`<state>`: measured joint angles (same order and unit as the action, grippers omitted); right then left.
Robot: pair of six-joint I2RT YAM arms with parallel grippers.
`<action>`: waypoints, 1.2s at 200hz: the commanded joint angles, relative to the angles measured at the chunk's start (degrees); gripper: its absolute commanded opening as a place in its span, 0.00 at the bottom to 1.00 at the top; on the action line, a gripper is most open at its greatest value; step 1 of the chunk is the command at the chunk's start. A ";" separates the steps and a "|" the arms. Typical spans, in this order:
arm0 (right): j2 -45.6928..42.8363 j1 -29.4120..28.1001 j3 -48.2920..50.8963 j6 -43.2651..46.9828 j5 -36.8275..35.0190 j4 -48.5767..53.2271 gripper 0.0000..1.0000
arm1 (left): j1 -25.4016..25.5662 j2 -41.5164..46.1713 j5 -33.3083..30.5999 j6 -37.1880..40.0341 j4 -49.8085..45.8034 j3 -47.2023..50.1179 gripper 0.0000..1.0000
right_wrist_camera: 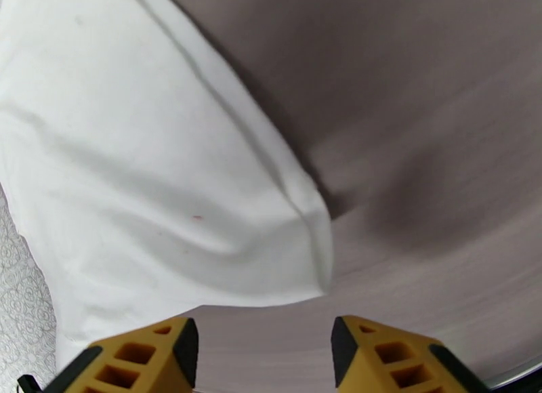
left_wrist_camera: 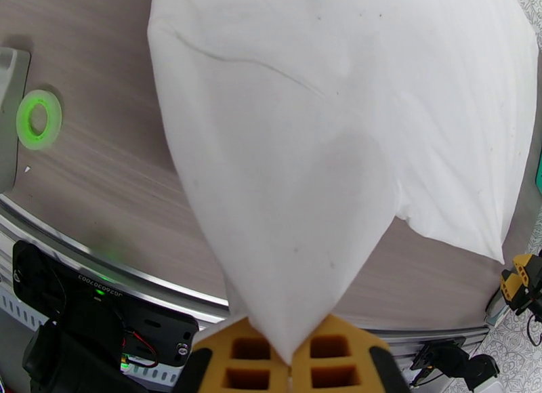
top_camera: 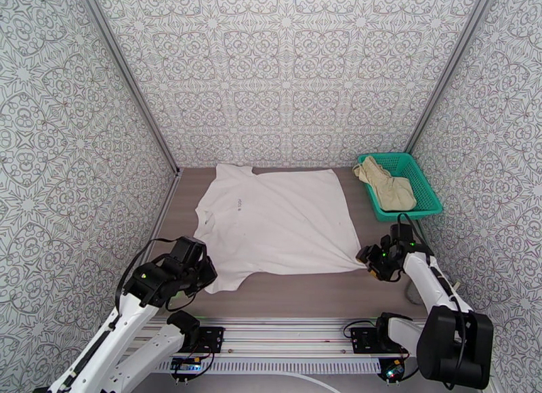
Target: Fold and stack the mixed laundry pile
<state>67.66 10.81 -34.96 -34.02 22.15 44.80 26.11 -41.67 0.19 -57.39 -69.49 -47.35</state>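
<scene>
Now, from above, we see the T-shirt (top_camera: 278, 218) spread flat, the shorts (top_camera: 389, 184) in the basket (top_camera: 425, 184) just right of it. Left wrist: left gripper (left_wrist_camera: 293, 350) clenched on the T-shirt's near corner. Right wrist: right gripper (right_wrist_camera: 264, 347) released, jaws apart, the T-shirt's corner just ahead.

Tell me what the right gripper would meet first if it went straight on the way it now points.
Most likely the white T-shirt: its corner lies just ahead of the open right gripper, in line with the gap. Bare table lies beyond, though depth is hard to judge.
</scene>
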 commanded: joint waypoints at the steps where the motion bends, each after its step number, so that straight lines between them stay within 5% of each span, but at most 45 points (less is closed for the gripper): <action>1: 2.17 1.20 2.58 -3.93 0.51 -5.45 0.53 | 0.34 0.45 0.70 0.38 -0.22 0.29 0.00; 28: 5.32 1.32 3.40 -6.16 3.52 -10.78 0.48 | 0.35 0.69 0.42 0.85 -1.39 -0.09 0.00; 74: 8.29 1.28 -0.08 -3.03 1.40 -12.44 0.15 | 0.02 0.44 -0.42 1.69 0.05 -1.19 0.00; 105: 9.45 -0.52 -5.68 -1.84 1.20 -10.86 0.04 | -1.94 -2.69 -0.86 4.22 3.06 -3.70 0.00; 240: 27.25 -6.46 -27.26 -1.14 0.11 -11.48 0.00 | -23.66 -23.66 10.81 16.28 27.75 -10.03 0.00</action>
<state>91.88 4.54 -59.00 -36.38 23.99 33.52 5.19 -61.19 7.64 -44.82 -48.51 -54.96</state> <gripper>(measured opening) 0.060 0.037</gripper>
